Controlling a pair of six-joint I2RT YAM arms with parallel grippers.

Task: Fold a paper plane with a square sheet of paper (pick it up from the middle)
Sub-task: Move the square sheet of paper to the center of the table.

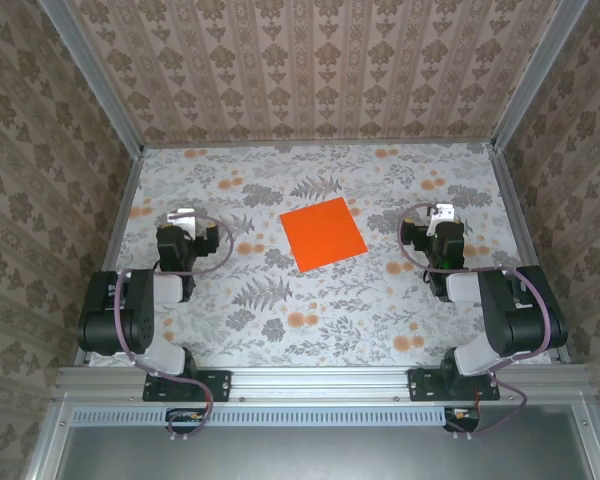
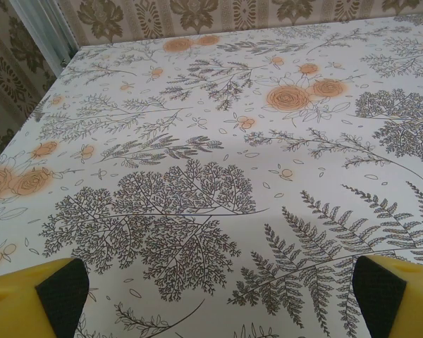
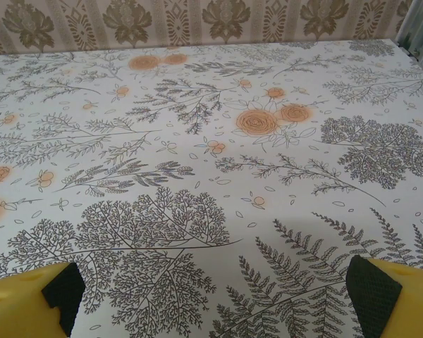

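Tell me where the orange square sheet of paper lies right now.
In the top external view, the vivid orange square sheet of paper lies flat on the floral tablecloth near the table's middle, between the left arm and right arm, touching neither.

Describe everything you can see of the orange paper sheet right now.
The square sheet of paper is plain vivid orange, thin, unfolded, with no crease visible. It lies flat on the floral tablecloth, mid-table, turned slightly askew. Only the cloth touches it; the left gripper and right gripper stand apart on either side.
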